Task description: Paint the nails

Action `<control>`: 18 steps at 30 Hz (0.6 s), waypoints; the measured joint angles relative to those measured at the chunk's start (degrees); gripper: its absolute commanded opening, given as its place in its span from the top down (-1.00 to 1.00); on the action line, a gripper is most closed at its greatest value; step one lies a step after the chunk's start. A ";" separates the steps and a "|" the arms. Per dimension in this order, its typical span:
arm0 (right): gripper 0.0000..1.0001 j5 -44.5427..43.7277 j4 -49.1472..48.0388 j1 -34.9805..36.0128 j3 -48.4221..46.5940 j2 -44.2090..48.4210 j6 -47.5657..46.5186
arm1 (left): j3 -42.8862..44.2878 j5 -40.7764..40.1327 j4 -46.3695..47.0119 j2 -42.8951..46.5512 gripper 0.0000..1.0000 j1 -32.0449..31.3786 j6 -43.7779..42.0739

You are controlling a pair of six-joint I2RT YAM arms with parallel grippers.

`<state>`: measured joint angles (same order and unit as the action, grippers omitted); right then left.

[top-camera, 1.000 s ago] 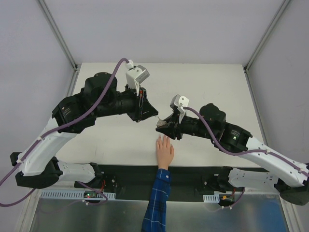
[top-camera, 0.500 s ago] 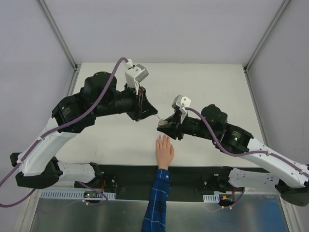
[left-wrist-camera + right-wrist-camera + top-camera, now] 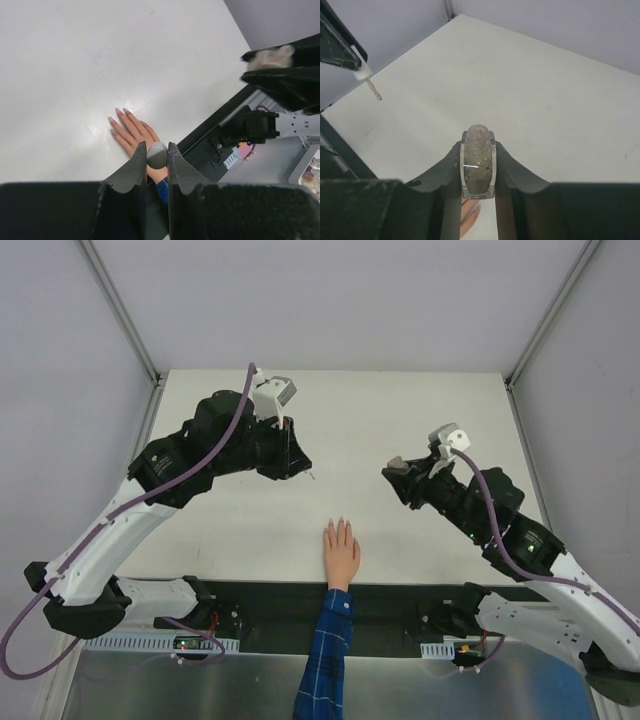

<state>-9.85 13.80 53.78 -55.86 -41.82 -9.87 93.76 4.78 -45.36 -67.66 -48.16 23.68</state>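
One mannequin hand [image 3: 341,552] lies palm down at the near edge of the table [image 3: 420,410], its nails [image 3: 119,111] pointing away, touched by neither tool. Beyond it, two grippers hover well apart. The right gripper [image 3: 478,150] pinches one uncapped bottle [image 3: 478,167] of pale speckled polish. The left gripper [image 3: 157,149] pinches one brush cap [image 3: 156,156], with the brush stem [image 3: 373,90] exposed.

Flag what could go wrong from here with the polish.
1. The polish bottle, uncapped in the right pincer, could spill onto the table if tipped.
2. The left pincer grips only the rounded brush cap; it might twist, and the brush could smear skin on the mannequin hand beside the tiny nails.
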 measured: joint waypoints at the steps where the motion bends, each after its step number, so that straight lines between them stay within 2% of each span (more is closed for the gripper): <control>1: 0.99 -0.26 0.48 -1.99 0.07 0.81 0.17 | -0.96 0.09 0.35 -0.59 1.00 0.68 0.44; 5: 0.99 0.46 1.95 -9.07 -0.17 1.99 0.37 | -3.87 1.79 2.56 -4.83 1.00 2.58 2.40; 11: 1.00 5.92 4.04 -19.76 -2.86 -2.03 0.26 | -4.96 8.46 6.36 -17.81 1.00 5.55 3.82; 14: 1.00 7.30 4.17 -22.49 -3.58 -3.23 0.17 | -4.48 12.52 7.06 -24.70 1.00 7.93 3.69; 18: 1.00 4.20 5.64 -22.73 -7.91 -4.61 -0.68 | -3.13 15.98 7.54 -31.43 1.00 10.21 3.26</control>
<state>-5.65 19.44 31.05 -63.77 -46.44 -10.55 90.63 20.75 -37.82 -99.09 -37.95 26.94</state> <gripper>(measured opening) 0.280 0.113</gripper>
